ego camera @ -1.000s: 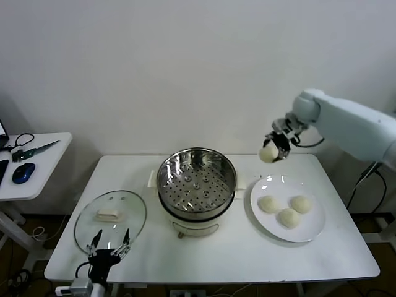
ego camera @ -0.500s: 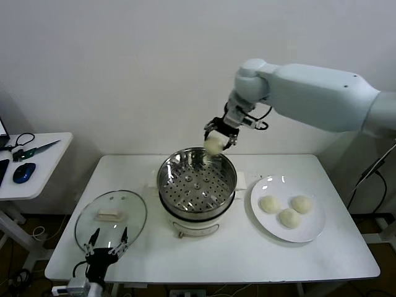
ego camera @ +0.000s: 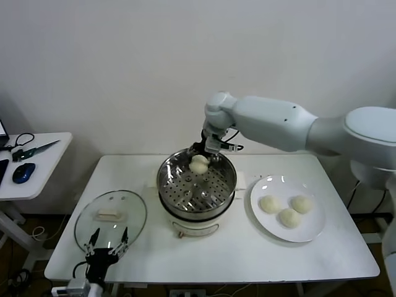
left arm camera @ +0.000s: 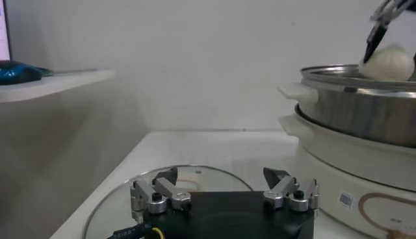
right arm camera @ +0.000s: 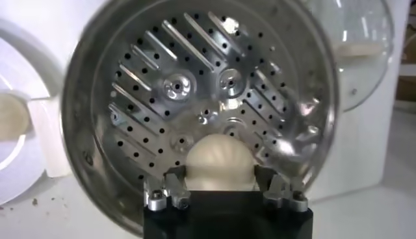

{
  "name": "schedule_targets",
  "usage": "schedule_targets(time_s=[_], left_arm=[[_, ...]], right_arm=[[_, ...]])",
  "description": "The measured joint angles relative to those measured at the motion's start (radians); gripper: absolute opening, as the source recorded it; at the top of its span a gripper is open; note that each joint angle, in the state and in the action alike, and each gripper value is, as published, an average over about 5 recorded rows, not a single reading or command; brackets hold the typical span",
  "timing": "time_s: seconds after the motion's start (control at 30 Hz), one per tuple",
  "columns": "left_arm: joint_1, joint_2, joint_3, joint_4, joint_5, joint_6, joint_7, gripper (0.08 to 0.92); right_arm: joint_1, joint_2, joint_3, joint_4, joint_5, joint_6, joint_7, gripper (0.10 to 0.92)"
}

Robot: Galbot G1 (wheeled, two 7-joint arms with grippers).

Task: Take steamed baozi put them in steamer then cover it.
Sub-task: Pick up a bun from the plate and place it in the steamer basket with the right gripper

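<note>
My right gripper (ego camera: 200,160) is shut on one cream-white baozi (ego camera: 199,163) and holds it just above the back of the steamer (ego camera: 197,185), over its perforated tray (right arm camera: 195,84). In the right wrist view the baozi (right arm camera: 218,162) fills the space between the fingers. Three more baozi (ego camera: 288,216) lie on the white plate (ego camera: 315,232) to the right of the steamer. The glass cover (ego camera: 110,219) with its cream handle lies flat on the table at the left. My left gripper (ego camera: 107,249) stands open at the table's front edge, just before the cover (left arm camera: 130,195).
The steamer's steel rim and cream base (left arm camera: 351,182) rise to one side of the left gripper. A side table (ego camera: 28,162) with a blue mouse and cables stands beyond the left end of the white table (ego camera: 235,257). A wall runs behind.
My right arm has swung left from above the plate to over the steamer and lowered the baozi toward the tray. The left arm has stayed put.
</note>
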Motion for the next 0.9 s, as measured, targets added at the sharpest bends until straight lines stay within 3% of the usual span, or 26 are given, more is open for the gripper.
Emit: schedule_targets(time_s=[0.37,0.6,0.9], left_arm=[[-0.007,-0.001,-0.002,0.008,0.001,0.0,-0.001,0.823],[-0.008,-0.001,-0.004,0.009,0.0,-0.001,-0.002,0.823],[-0.008,-0.006,-0.001,0.001,0.001,0.006,-0.002,0.823]], right_arm=[[-0.066,0.057,0.024,-0.125,-0.054,0.033,0.02,0.704],[-0.075,0.073,0.027,-0.162,-0.054,0.043,0.037,0.806],[0.028,0.025,-0.027,-0.095,0.113,0.024,0.012,0.823]])
